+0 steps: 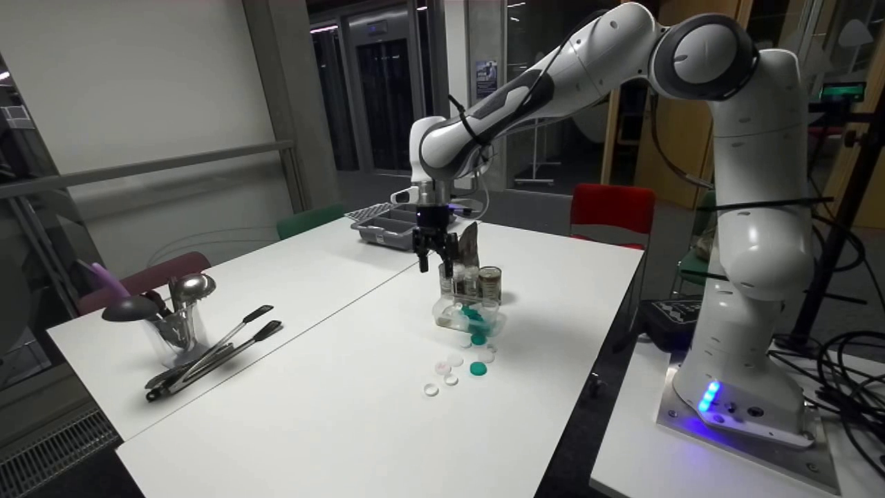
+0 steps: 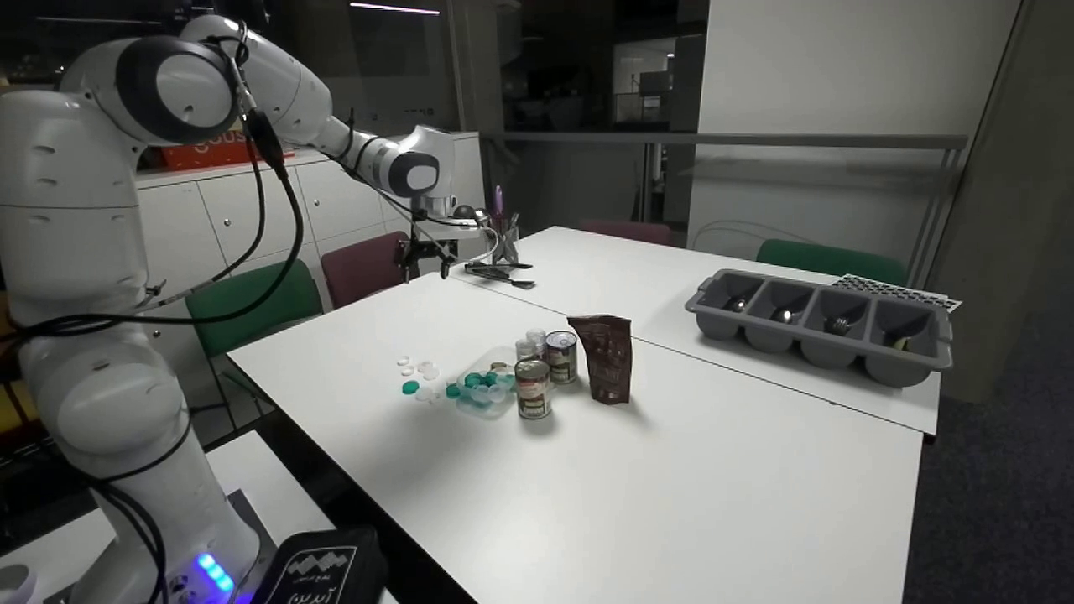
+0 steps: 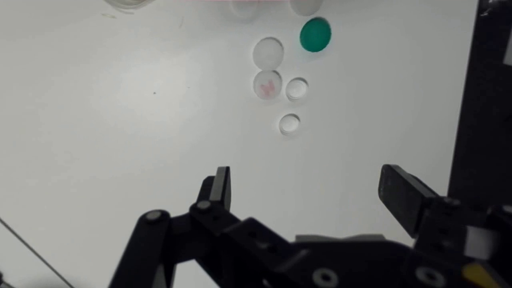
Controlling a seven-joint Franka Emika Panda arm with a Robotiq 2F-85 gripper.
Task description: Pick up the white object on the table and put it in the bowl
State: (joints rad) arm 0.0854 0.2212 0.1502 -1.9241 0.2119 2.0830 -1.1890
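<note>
Several small white round caps lie on the white table. In the wrist view two small ring-shaped white caps [image 3: 289,124] lie nearest my gripper. A larger white cap with a red mark [image 3: 267,85] and a plain white cap [image 3: 268,53] lie beyond. White caps [image 1: 431,390] also show in both exterior views [image 2: 406,370]. I cannot tell which one is meant. No plain bowl shows; a clear plastic container [image 2: 482,409] holds green caps and also shows in an exterior view [image 1: 448,322]. My gripper [image 3: 305,176] is open and empty, above the table in both exterior views [image 1: 435,263] [image 2: 426,270].
A green cap [image 3: 315,35] lies near the white ones. Cans [image 2: 533,388] and a brown pouch [image 2: 606,359] stand beside the container. A grey compartment bin [image 2: 826,351] stands farther off. A utensil cup [image 1: 169,349] and tongs [image 1: 214,361] are at the table's far side.
</note>
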